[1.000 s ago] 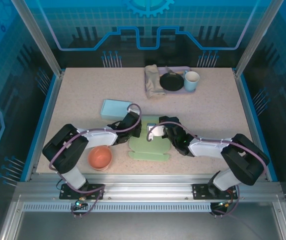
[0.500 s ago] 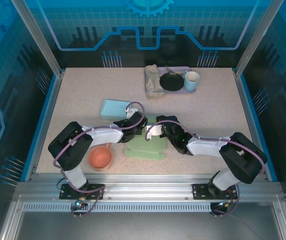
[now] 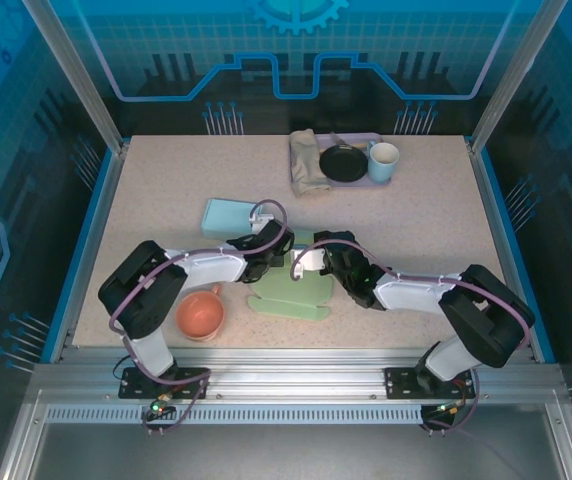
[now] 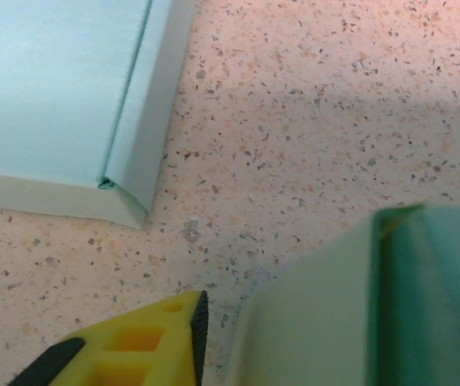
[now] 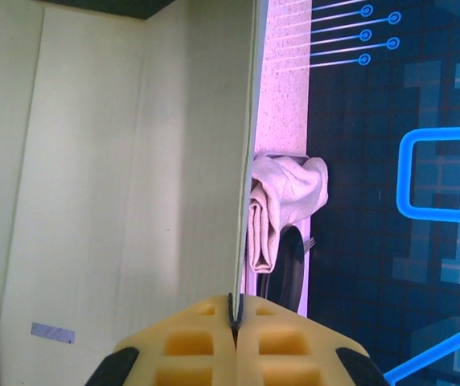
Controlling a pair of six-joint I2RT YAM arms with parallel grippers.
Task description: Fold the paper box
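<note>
Speckled table (image 3: 166, 180) in blue enclosure (image 3: 296, 60); right pincer (image 5: 232, 305) pinches paper box (image 5: 133, 161), left pincer (image 3: 274, 258) unclear.

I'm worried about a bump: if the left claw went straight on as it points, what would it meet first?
The left claw would probably meet the green paper box's wall beside its fingers, or the bare table just below; the light-blue box sits to its left. Depth unclear.

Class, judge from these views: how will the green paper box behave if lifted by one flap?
Probably light and fairly stiff: the paper box panel pinched in the right end effector stands straight, without sagging. It likely bends at its creases, since several panels are raised.
</note>
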